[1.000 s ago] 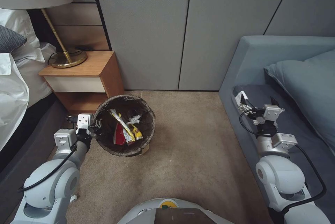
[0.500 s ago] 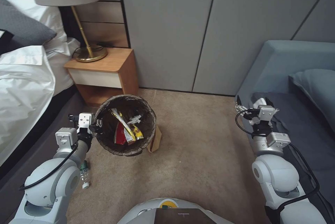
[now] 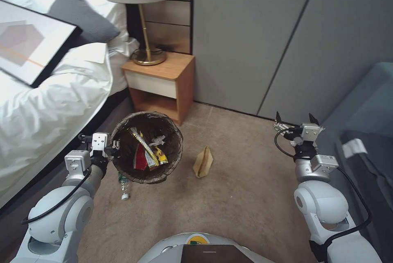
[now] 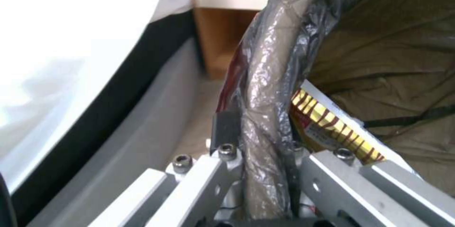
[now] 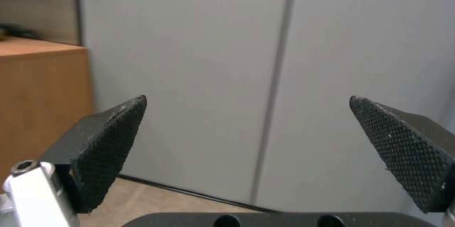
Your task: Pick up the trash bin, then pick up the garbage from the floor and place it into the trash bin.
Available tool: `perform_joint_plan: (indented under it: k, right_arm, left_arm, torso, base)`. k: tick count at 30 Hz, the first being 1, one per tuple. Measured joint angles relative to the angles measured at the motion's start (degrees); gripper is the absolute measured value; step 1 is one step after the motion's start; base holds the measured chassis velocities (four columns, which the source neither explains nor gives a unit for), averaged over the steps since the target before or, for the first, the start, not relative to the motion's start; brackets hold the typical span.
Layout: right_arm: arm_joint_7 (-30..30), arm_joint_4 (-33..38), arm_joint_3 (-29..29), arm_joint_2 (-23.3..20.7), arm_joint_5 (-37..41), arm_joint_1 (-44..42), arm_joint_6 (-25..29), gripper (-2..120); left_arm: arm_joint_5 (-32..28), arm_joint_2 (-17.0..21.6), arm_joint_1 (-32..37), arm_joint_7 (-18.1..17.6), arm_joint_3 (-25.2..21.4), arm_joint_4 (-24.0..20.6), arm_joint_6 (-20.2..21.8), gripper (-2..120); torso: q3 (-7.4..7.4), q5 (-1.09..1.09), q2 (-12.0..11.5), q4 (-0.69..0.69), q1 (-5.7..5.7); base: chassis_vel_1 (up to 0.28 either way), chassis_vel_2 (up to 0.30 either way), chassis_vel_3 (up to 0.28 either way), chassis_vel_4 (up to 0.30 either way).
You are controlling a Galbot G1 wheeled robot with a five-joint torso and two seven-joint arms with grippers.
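Tan carpet forms the floor (image 3: pixel 245 181) between a bed on the robot's left, a wooden nightstand against the grey panelled wall, and a blue-grey sofa on its right. The left gripper (image 3: pixel 112 145) is clamped on the bag-lined rim of the trash bin (image 3: pixel 147 147), holding it off the floor with wrappers already inside; in the left wrist view the rim (image 4: pixel 268 88) passes between the jaws. The right gripper (image 3: pixel 296 120) hovers well above the carpet with its jaws spread wide and nothing between them. A brown paper bag (image 3: pixel 203 161) lies flat on the floor just right of the bin, its long axis running roughly away from the robot; it sits forward-left of the right gripper and lower, so the free right arm looks best placed to reach it. A small bottle (image 3: pixel 124 187) lies under the bin's near-left edge, closer to the occupied left arm.
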Motion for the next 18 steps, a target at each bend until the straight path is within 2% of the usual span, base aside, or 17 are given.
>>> perform_joint_plan:
  k: [12, 18]
  right_arm:
    - [0.16, -0.4, -0.01, 0.0, -0.06, 0.11, 0.12, 100]
    - [0.75, -0.08, -1.0, 0.33, 0.31, -0.1, -0.15, 100]
  left_arm:
    - [0.08, -0.06, -0.19, -0.06, -0.05, 0.17, 0.0, 0]
    - [-0.02, -0.07, -0.34, -0.14, -0.08, 0.42, 0.0, 0]
  torso:
    - [0.0, 0.0, 0.0, -0.01, 0.0]
    - [0.0, 0.0, 0.0, 0.05, 0.0]
  base:
    - [0.129, 0.132, 0.123, 0.117]
    - [0.126, 0.104, 0.116, 0.115]
